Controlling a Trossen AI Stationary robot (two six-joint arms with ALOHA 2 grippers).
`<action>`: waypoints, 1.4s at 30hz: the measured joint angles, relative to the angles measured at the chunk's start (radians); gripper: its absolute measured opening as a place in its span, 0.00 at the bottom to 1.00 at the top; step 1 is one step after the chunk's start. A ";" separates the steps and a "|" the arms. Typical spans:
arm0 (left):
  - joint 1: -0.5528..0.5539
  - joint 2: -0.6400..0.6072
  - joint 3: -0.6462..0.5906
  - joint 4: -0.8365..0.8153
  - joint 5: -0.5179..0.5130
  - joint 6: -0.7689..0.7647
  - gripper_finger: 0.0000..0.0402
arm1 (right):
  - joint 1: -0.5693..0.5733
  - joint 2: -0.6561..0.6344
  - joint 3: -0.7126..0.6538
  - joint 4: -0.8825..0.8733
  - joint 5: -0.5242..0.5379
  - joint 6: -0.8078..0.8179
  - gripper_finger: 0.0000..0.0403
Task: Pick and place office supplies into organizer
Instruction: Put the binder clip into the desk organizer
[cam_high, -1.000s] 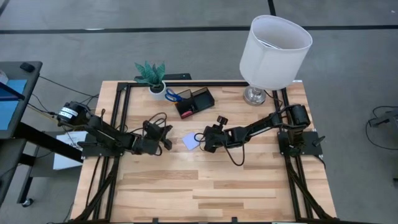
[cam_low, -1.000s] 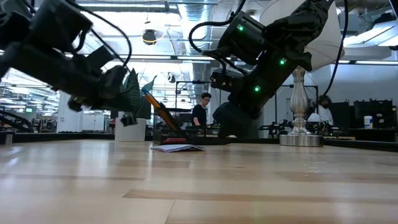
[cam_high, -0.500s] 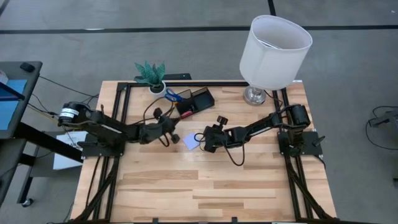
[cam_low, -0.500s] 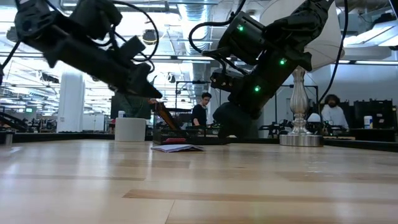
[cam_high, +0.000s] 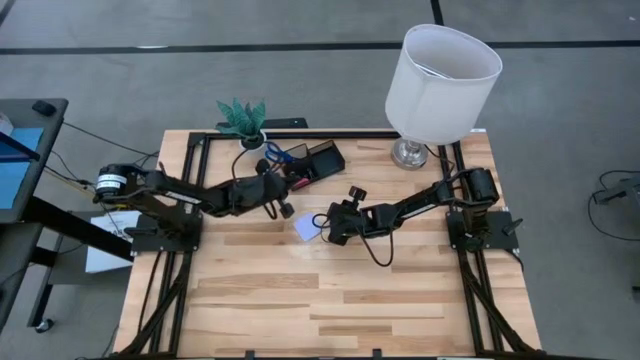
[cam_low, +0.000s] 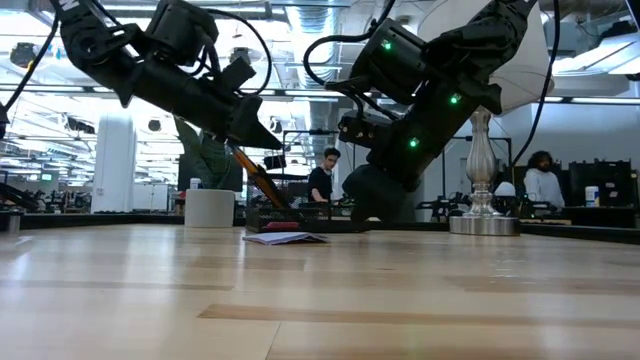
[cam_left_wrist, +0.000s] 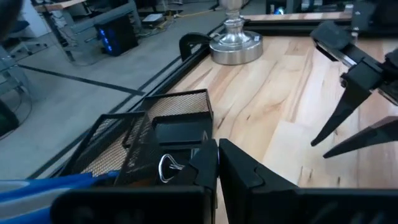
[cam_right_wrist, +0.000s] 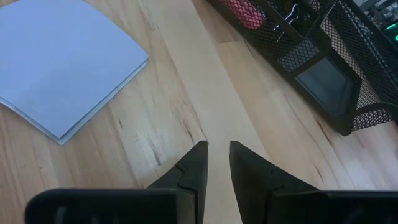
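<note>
**A:** Why does the left arm (cam_high: 200, 192) reach right across the tabletop (cam_high: 330, 300)?

**B:** To get to the organizer (cam_high: 318, 160). The left jaws hang just over its near wall and they are pressed together. I see nothing between them, so I judge a drop-off there is done, or the arm is only passing.

**A:** And the right arm (cam_high: 400, 212)?

**B:** It is low, a little way in front of the organizer. The right jaws stand a narrow gap apart with nothing in it, tips pointing at bare wood between the pad (cam_right_wrist: 62, 68) and the organizer. They look set to take the pad, which is thin and flat, so a small opening suits its edge.

**A:** So the pad is the piece left out?

**B:** Yes, it lies flat in front of the organizer, just beside the right jaws. The scissors (cam_high: 278, 155) are at the organizer's end towards the left arm.

**A:** Anything smaller?

**B:** A clip's (cam_left_wrist: 168, 167) wire loop shows just beside the left jaws, at the organizer's mesh. I cannot tell whether they touch.
</note>
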 joint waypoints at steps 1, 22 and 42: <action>0.004 0.000 0.005 -0.011 0.009 0.003 0.00 | 0.000 0.000 0.000 0.000 0.000 0.000 0.15; 0.111 0.000 0.009 -0.019 0.140 0.102 0.00 | 0.000 0.000 0.000 0.003 0.000 0.000 0.15; 0.184 0.000 0.009 -0.008 0.265 0.174 0.02 | 0.000 0.000 0.000 0.004 0.000 0.001 0.15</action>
